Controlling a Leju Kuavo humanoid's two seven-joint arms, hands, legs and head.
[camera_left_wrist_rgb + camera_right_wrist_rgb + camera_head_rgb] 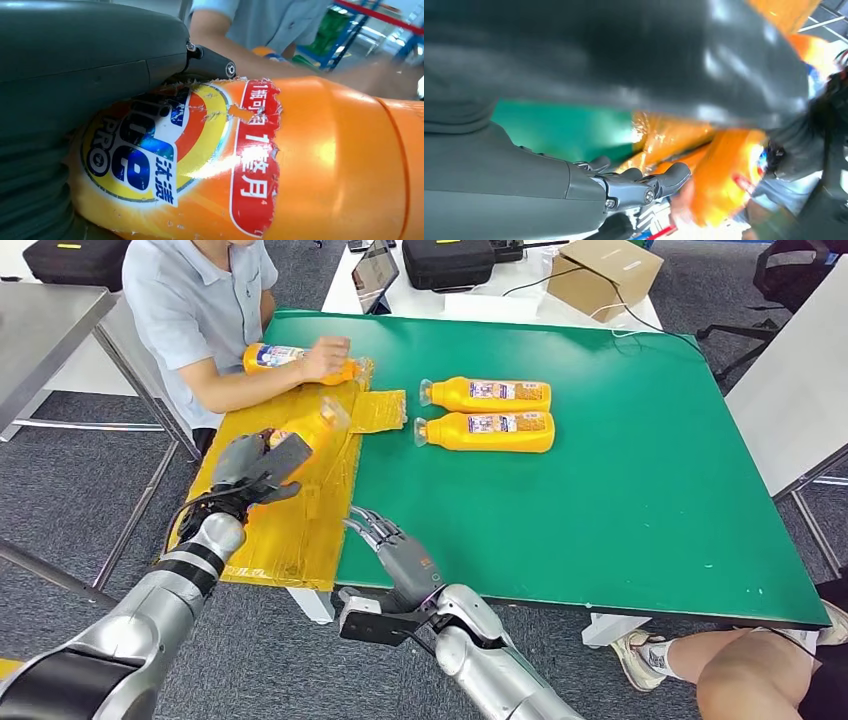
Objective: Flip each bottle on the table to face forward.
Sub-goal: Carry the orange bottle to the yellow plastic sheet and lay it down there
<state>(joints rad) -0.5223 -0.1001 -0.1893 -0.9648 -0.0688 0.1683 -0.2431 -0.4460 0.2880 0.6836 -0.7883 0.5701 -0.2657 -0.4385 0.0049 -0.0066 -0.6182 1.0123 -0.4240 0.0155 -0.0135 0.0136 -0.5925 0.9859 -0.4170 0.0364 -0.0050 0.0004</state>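
My left hand (258, 465) grips an orange detergent bottle (315, 425) over the yellow mat (290, 530) at the table's left edge. Close up, the held bottle (280, 165) shows its torn front label, with my left hand (75, 75) wrapped around it. Two more orange bottles (488, 394) (487, 431) lie side by side on the green table (620, 500), caps pointing left. A person holds a further bottle (272, 357) at the far left corner. My right hand (400, 555) hovers open over the table's near edge; its fingers (644, 185) are spread and hold nothing.
A person in a light blue shirt (195, 300) sits at the table's far left, their hand (325, 358) on a bottle. Another person's leg (740, 665) is at the near right. A cardboard box (603, 275) and black cases stand on the white table behind.
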